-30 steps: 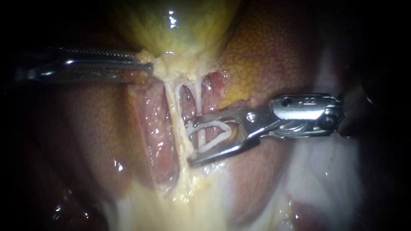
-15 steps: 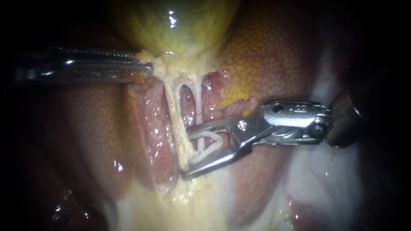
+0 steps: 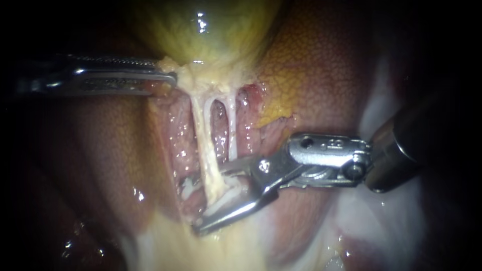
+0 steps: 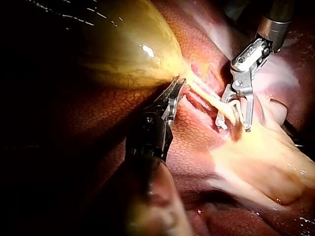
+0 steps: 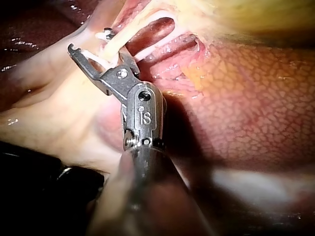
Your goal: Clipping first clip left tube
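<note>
Two pale tubes run down from the yellow-green gallbladder (image 3: 211, 30): the thicker left tube (image 3: 203, 140) and the thin right tube (image 3: 232, 125). My right instrument (image 3: 192, 206) comes in from the right. Its jaws stand wide apart and hold an open white clip (image 3: 226, 199). One jaw lies on each side of the left tube's lower end. The right wrist view shows the same straddle, with the right instrument (image 5: 91, 42) across the tube. My left instrument (image 3: 168, 79) is shut on tissue at the gallbladder's neck, as the left wrist view also shows (image 4: 176, 88).
Mottled orange-brown liver (image 3: 311, 65) lies around and behind the tubes. Pale yellow fatty tissue (image 3: 216, 246) spreads below the right instrument's jaws. Raw pink tissue (image 3: 181, 150) flanks the left tube.
My right instrument has moved left and down. Its clip lay in front of the right tube, beside the left one, and now spans the left tube. The left instrument has held still.
</note>
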Robot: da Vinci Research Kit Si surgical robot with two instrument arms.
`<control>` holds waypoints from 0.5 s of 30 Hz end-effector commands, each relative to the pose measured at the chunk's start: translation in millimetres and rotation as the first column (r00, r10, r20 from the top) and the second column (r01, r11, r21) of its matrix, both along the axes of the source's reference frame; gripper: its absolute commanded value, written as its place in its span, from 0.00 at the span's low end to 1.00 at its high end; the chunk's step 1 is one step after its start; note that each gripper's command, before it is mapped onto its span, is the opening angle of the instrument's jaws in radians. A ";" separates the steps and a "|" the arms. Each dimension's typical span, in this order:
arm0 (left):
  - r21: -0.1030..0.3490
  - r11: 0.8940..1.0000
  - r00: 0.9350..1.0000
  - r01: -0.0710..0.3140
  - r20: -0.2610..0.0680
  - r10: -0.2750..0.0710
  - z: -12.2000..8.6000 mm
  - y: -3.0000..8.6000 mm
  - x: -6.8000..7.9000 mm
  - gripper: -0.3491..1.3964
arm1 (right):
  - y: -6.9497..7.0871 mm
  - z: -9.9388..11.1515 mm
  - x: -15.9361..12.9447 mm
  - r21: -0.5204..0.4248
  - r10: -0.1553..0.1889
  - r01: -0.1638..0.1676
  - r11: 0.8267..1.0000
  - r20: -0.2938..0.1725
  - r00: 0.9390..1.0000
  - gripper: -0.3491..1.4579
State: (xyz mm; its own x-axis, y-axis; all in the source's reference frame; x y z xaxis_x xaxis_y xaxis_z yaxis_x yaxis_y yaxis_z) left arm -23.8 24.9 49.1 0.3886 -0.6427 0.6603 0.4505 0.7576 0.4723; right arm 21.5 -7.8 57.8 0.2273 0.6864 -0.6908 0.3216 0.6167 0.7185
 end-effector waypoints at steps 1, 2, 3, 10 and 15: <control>0.000 1.000 1.000 0.001 -0.001 -0.001 0.0 0.0 0.0 0.00 | 0.0 -0.1 0.0 0.000 -0.002 0.002 1.000 -0.005 1.000 0.42; 0.000 1.000 1.000 0.001 -0.001 -0.001 0.0 0.0 0.0 0.00 | -0.1 -0.2 0.0 0.006 -0.004 0.004 1.000 -0.003 1.000 0.42; 0.000 1.000 1.000 0.001 -0.001 -0.001 0.0 0.0 0.0 0.00 | -0.2 -0.3 0.1 0.006 -0.006 0.006 1.000 -0.005 1.000 0.41; -0.001 1.000 1.000 0.001 -0.001 -0.001 0.1 0.0 0.0 0.00 | -0.1 -0.4 0.1 0.061 -0.013 0.012 0.998 0.016 1.000 0.27; -0.001 1.000 1.000 0.001 -0.001 -0.001 0.2 0.0 0.0 0.00 | 0.1 -0.5 0.1 0.071 -0.006 0.005 0.997 0.025 1.000 0.13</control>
